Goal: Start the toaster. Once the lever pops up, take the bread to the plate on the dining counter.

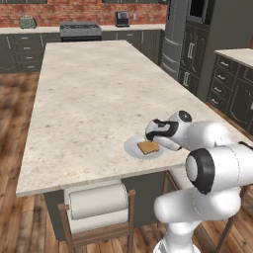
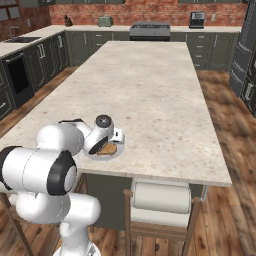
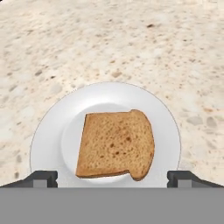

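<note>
The golden-brown bread (image 3: 116, 144) lies flat on the small white plate (image 3: 57, 131), which sits on the speckled beige dining counter (image 3: 109, 39) close to its near edge. Directly above the slice hovers my gripper (image 3: 112, 178), open, with its two dark fingertips (image 3: 41, 178) spread wider than the toast and nothing between them. From the base views the bread (image 1: 147, 147) (image 2: 106, 149) and plate (image 1: 131, 148) (image 2: 114, 155) lie just under the hand, gripper (image 1: 150, 141) (image 2: 107, 145). The green toaster (image 1: 27, 21) (image 2: 105, 21) stands far off on the back counter; its levers are too small to make out.
The dining counter (image 1: 89, 99) (image 2: 150, 90) stretches away from the plate. A wooden chair with a padded white backrest stands at its near edge. A stove (image 1: 80, 30) stands at the back wall, and a fridge along the right wall.
</note>
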Robot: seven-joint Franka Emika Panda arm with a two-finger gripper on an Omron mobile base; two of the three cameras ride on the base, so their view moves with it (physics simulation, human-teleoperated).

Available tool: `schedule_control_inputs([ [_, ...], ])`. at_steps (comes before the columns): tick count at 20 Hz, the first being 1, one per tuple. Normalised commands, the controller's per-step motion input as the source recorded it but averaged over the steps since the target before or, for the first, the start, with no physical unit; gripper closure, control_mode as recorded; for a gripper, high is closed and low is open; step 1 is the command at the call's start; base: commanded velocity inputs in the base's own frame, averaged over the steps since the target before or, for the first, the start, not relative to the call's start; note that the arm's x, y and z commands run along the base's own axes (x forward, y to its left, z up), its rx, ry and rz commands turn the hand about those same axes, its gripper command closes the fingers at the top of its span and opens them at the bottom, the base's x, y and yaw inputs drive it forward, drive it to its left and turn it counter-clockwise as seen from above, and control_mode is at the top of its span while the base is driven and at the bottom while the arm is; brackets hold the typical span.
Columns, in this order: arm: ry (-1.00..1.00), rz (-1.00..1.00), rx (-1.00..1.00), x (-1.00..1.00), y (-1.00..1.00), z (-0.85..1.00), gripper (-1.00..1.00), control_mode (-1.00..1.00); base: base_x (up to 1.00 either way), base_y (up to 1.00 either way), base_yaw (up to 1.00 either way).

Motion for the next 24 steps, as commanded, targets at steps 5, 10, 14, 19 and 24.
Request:
schedule_control_inputs([
  [5,0.00,-0.01,-0.11,-0.50,0.35,0.81,-1.00,-1.00,0.00,0.00,0.00],
  [10,0.00,-0.07,0.00,-0.54,0.04,1.00,-1.00,-1.00,0.00,0.00,0.00],
  [14,0.00,-0.08,0.00,-0.78,-0.09,0.94,-1.00,-1.00,0.00,0.00,0.00],
  [19,0.00,-0.03,0.00,-0.96,-0.05,0.65,-1.00,-1.00,0.00,0.00,0.00],
  [24,-0.01,0.00,0.00,-1.00,-0.04,0.53,-1.00,-1.00,0.00,0.00,0.00],
])
